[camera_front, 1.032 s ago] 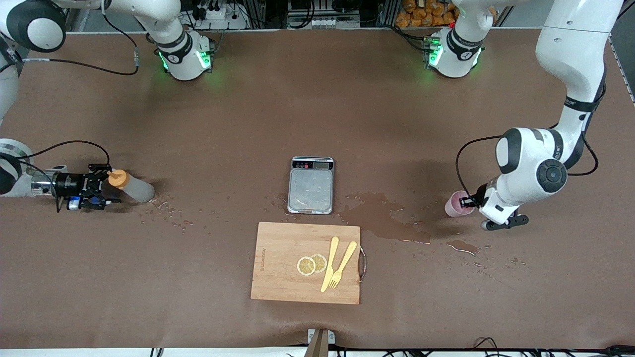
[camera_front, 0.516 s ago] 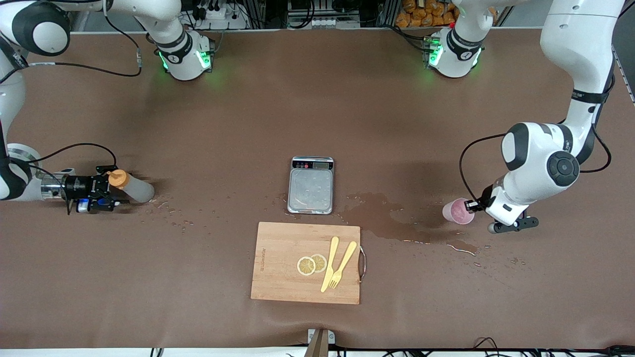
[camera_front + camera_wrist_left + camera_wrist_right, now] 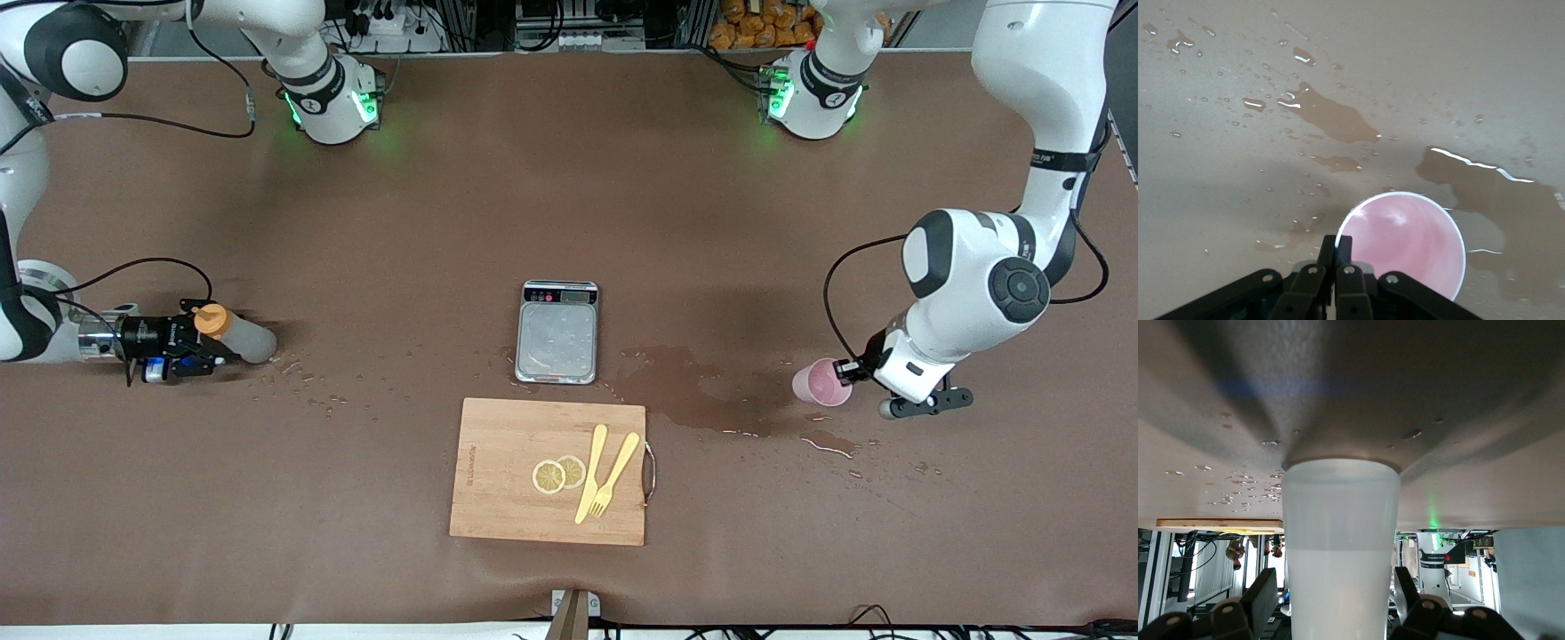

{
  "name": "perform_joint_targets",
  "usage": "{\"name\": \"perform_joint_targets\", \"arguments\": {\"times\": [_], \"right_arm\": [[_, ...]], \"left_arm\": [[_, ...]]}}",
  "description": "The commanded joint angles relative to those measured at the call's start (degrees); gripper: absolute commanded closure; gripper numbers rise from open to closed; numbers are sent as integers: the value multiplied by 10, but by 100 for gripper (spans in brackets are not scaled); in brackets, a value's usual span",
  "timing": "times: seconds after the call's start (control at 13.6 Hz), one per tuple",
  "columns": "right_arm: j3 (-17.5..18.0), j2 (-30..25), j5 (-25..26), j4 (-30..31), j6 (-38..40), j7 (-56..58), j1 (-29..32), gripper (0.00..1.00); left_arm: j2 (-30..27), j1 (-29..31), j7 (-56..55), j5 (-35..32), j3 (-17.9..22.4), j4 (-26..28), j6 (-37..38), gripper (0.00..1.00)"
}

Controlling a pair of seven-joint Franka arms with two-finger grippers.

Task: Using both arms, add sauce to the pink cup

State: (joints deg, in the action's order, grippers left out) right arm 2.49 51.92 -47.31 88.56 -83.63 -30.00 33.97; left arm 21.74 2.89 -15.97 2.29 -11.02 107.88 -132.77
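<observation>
Left claw (image 3: 855, 369) is pinched tight on the pink cup's (image 3: 820, 383) rim near the left arm's end of the tabletop, while the right claw (image 3: 197, 342), partly open, sits around the sauce (image 3: 233, 334), so squeezing and lifting probably come next.

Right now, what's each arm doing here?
The left gripper is shut on the rim of the pink cup, which is held above puddles at the left arm's end of the table. At the right arm's end, the right gripper has its fingers around the sauce bottle near its orange cap, not clearly clamped. The scale and cutting board sit between them, untouched.
</observation>
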Motion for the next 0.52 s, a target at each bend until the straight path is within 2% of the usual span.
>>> {"name": "perform_joint_targets", "arguments": {"times": [0.0, 0.15, 0.22, 0.44], "right_arm": [[-1, 6, -11, -7, 10, 4, -7, 28], [-1, 6, -11, -8, 12, 4, -7, 46], [-1, 5, -11, -10, 12, 3, -7, 51], [-2, -5, -9, -16, 13, -3, -7, 55]], "left_arm": [[-15, 1, -75, -5, -33, -42, 66, 100], [-15, 0, -148, -5, -64, -71, 101, 100], [-15, 0, -182, -5, -82, -75, 108, 100], [-11, -3, -307, -5, -143, -98, 108, 100]]}}
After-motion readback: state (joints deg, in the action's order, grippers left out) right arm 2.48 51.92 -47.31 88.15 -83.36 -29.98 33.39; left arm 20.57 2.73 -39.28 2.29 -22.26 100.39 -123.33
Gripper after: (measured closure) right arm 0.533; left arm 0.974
